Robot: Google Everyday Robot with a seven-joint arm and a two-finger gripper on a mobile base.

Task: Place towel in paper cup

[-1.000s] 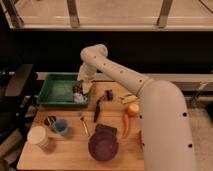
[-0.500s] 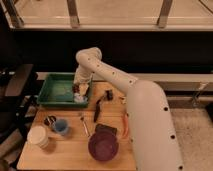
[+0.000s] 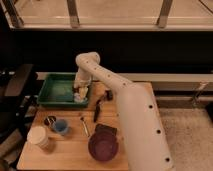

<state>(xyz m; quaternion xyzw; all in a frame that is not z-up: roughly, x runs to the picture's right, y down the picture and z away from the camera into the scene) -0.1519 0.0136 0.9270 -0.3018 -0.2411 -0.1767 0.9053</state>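
The robot's white arm reaches from the lower right up and over the wooden counter (image 3: 70, 155), bending down at its elbow towards the left. Its gripper (image 3: 82, 91) hangs over the right end of a green rectangular plastic tray (image 3: 54, 90) at the back left of the counter. Whether the gripper is open or closed on anything cannot be told.

A pale crumpled towel (image 3: 80, 97) sits right at the gripper's tip, inside the tray near its right wall (whether the two touch is unclear). The white paper cup (image 3: 38, 136) stands upright near the counter's front left corner, well apart from the towel and the tray.

Between tray and cup are a small blue cup (image 3: 60, 126) and, just left of it, a small dark round object (image 3: 49, 120). A black-handled utensil (image 3: 98, 109) lies beside the tray's right end, with a metal spoon (image 3: 85, 126) nearer the front. A dark purple round bowl (image 3: 103, 146) sits at the front, close to the arm, with a flat dark brown piece (image 3: 106, 130) just behind it.
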